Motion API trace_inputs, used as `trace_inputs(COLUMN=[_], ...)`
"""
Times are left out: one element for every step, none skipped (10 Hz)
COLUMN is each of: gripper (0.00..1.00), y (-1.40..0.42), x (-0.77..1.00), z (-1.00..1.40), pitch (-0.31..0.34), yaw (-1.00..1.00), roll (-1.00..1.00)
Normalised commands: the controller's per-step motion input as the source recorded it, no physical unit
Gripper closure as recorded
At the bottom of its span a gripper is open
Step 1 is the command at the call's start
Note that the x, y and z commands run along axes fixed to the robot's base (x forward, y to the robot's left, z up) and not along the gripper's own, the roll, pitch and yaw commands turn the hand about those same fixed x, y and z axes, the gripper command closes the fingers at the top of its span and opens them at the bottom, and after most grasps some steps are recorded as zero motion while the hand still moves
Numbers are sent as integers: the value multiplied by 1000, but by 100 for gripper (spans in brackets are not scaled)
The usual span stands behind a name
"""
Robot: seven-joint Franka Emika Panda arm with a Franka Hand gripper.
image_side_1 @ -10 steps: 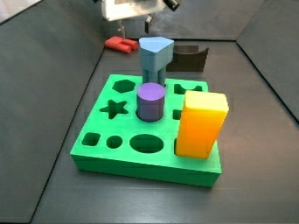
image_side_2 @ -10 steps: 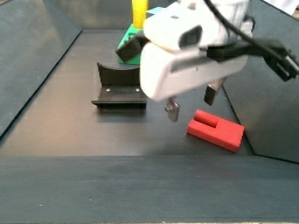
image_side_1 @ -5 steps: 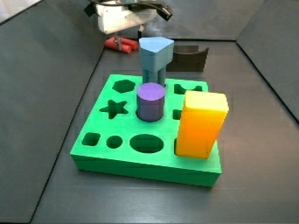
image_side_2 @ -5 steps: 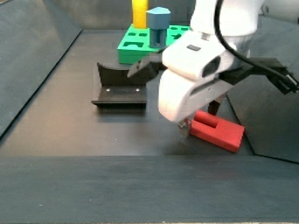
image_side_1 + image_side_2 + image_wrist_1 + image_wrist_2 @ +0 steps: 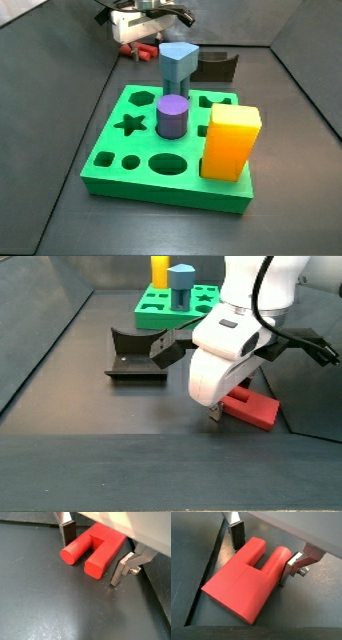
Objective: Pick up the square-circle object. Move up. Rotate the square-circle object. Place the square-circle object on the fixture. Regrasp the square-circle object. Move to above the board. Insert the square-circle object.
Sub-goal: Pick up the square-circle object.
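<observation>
The red square-circle object (image 5: 93,547) lies flat on the dark floor, its two prongs, one round and one square, pointing away from the wrist. It also shows in a wrist view (image 5: 244,582) and in both side views (image 5: 134,50) (image 5: 251,408). My gripper (image 5: 95,552) is open and low over it, one finger on each side of the prongs (image 5: 263,552). One finger (image 5: 290,568) stands right against the round prong; the other stands a little apart. The fixture (image 5: 134,356) stands beside it, also seen in a side view (image 5: 218,66). The green board (image 5: 160,192) lies farther off.
On the board stand a tall yellow-orange block (image 5: 230,142), a purple cylinder (image 5: 171,116) and a blue-grey block (image 5: 178,65). Dark sloping walls enclose the floor; the red object lies close to one wall (image 5: 314,396).
My gripper has come down from above the floor onto the red object, so its fingers now straddle the prongs. The object has not moved.
</observation>
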Motion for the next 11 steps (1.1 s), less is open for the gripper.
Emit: trace_inputs(gripper=[0, 100, 100, 100, 100, 100, 100, 100, 100, 100, 100], y=[46, 0, 0, 0, 0, 0, 0, 0, 0, 0, 0], x=[0, 0, 0, 0, 0, 0, 0, 0, 0, 0, 0], z=[0, 0, 0, 0, 0, 0, 0, 0, 0, 0, 0], pitch=[0, 0, 0, 0, 0, 0, 0, 0, 0, 0, 0], yaw=[54, 0, 0, 0, 0, 0, 0, 0, 0, 0, 0], roll=[13, 0, 0, 0, 0, 0, 0, 0, 0, 0, 0])
